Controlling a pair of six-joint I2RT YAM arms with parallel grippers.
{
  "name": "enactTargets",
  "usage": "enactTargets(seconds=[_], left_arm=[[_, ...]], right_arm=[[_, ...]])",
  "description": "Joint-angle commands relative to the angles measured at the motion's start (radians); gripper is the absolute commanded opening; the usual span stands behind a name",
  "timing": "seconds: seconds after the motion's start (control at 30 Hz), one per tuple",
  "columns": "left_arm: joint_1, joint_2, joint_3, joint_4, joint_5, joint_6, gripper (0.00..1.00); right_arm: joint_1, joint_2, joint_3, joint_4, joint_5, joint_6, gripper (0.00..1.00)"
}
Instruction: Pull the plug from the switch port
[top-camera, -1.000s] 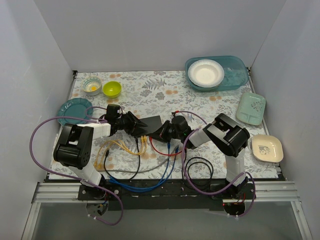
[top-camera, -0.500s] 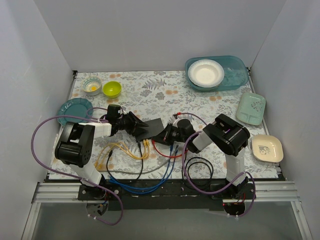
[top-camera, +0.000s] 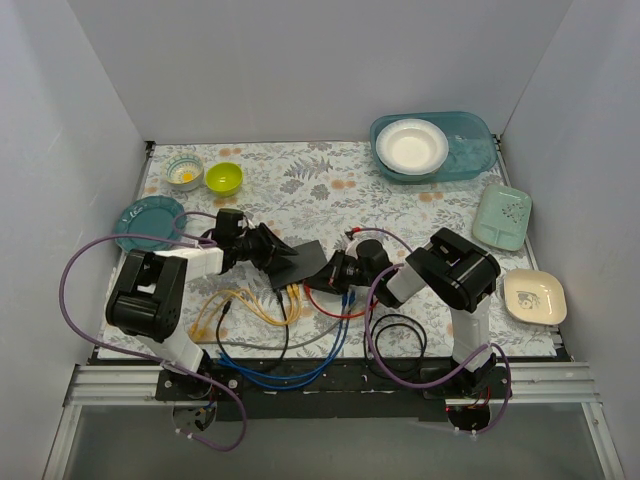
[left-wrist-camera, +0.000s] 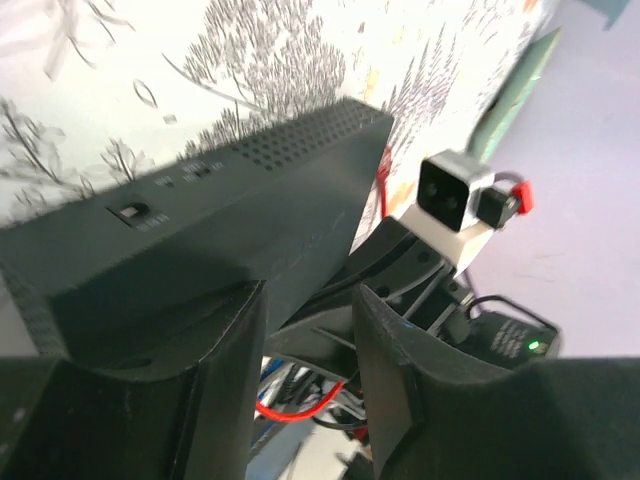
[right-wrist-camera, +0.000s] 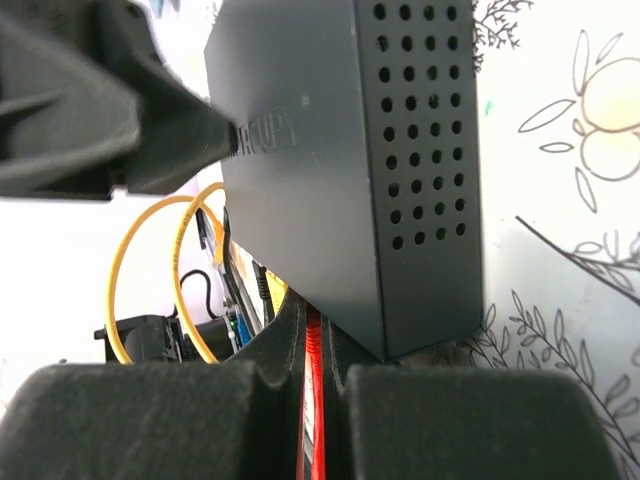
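Note:
The switch (top-camera: 303, 260) is a flat black box, tipped up off the floral mat at mid-table. It also shows in the left wrist view (left-wrist-camera: 230, 200) and the right wrist view (right-wrist-camera: 340, 150). My left gripper (top-camera: 278, 255) is at its left end, with its dark fingers over the box. My right gripper (top-camera: 330, 272) is at the switch's socket edge. In the right wrist view (right-wrist-camera: 315, 330) it is shut on the red plug (right-wrist-camera: 314, 350), which runs up under the switch's lower edge. The port itself is hidden.
Yellow cables (top-camera: 250, 300), blue cables (top-camera: 300, 365), a red cable (top-camera: 330, 308) and a black loop (top-camera: 400, 335) lie in front of the switch. A teal plate (top-camera: 148, 220) and two bowls (top-camera: 184, 170) are at the left. A teal tray (top-camera: 470, 150), green tray (top-camera: 502, 215) and cream dish (top-camera: 533, 297) are at the right.
The switch has tipped up and shifted a little toward the near edge, with the right gripper following it. The right wrist has drawn slightly toward the near edge. The cables have shifted with it.

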Motion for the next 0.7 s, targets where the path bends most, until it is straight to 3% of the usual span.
enactTargets(seconds=[0.0, 0.3, 0.67], left_arm=[[-0.056, -0.106, 0.013, -0.139, -0.095, 0.112, 0.40], [-0.186, -0.152, 0.012, -0.241, -0.219, 0.174, 0.40], [-0.194, -0.113, 0.004, -0.301, -0.311, 0.186, 0.40]], right_arm=[[0.014, 0.039, 0.021, -0.237, -0.029, -0.072, 0.01], [0.009, 0.038, 0.058, -0.309, -0.006, -0.075, 0.01], [0.006, 0.041, 0.073, -0.334, -0.011, -0.088, 0.01]])
